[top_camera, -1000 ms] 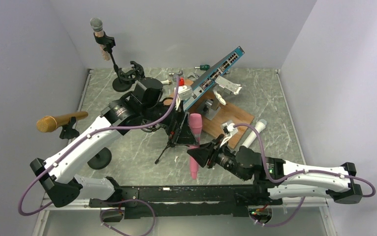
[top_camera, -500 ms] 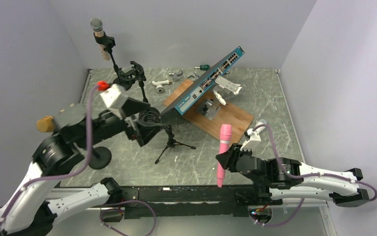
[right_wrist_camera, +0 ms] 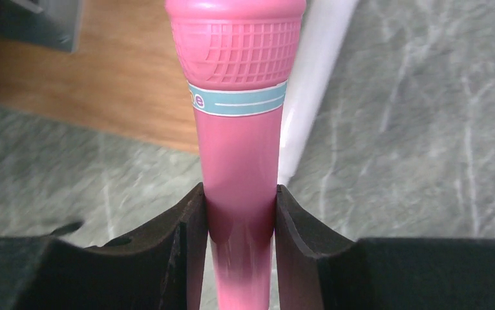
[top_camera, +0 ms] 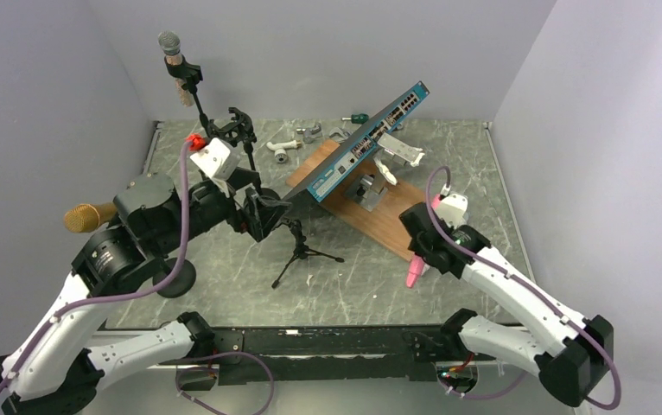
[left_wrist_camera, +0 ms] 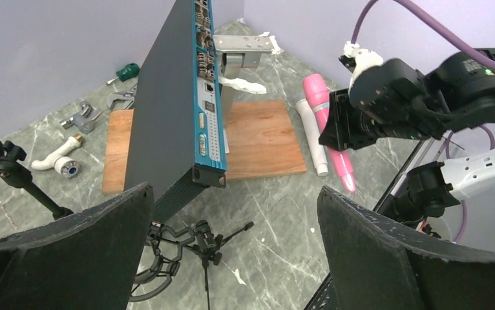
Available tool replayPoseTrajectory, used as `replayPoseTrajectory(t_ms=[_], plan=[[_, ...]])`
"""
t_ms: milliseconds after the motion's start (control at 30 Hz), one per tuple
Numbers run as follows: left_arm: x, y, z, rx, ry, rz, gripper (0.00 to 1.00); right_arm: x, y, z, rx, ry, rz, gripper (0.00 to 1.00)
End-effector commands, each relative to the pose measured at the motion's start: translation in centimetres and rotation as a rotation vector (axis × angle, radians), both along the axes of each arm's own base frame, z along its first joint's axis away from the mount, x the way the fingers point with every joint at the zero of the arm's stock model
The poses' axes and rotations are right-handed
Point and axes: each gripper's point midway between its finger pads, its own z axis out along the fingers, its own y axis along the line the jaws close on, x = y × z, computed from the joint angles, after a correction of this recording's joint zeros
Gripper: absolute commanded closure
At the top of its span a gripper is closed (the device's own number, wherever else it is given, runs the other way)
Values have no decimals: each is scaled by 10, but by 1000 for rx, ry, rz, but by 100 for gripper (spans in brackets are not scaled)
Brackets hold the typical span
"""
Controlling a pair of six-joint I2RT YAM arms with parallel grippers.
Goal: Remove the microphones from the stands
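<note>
Mic [right_wrist_camera: 238, 97]: pinched in my right claw [right_wrist_camera: 238, 200]; I had swung it clear of the stand [top_camera: 297, 251], toward the bench [top_camera: 353, 290]. Left claw [left_wrist_camera: 235, 197]: spread, backed off. Removal looked done.

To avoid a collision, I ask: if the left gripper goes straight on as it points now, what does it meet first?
Probably the lower end of the tilted network switch, which sits between the fingers of the open left gripper in its wrist view. The tripod stand lies lower; depth is unclear.

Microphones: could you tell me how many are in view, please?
4: grey-headed microphone on the back-left stand, gold microphone at left, pink microphone in the right pincer, white microphone beside it. Others may be hidden.
</note>
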Motion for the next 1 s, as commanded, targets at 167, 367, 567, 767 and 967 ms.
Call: replayPoseTrajectory(t_ms=[167,367,567,767,967], plan=[[-4,13,7,10,-77,19,1,21,-80,-3,-71,61,-261,90],[-7,9,0,24,-78,-15,1,25,-94,-36,41,94,-309,83],[-8,9,-4,27,-86,-22,1,27,-100,-62,98,125,-331,84],[-8,22,8,26,-127,25,1,28,-109,-78,101,129,-382,76],[-9,41,16,-12,-177,94,0,26,-118,-90,90,160,-444,73]])
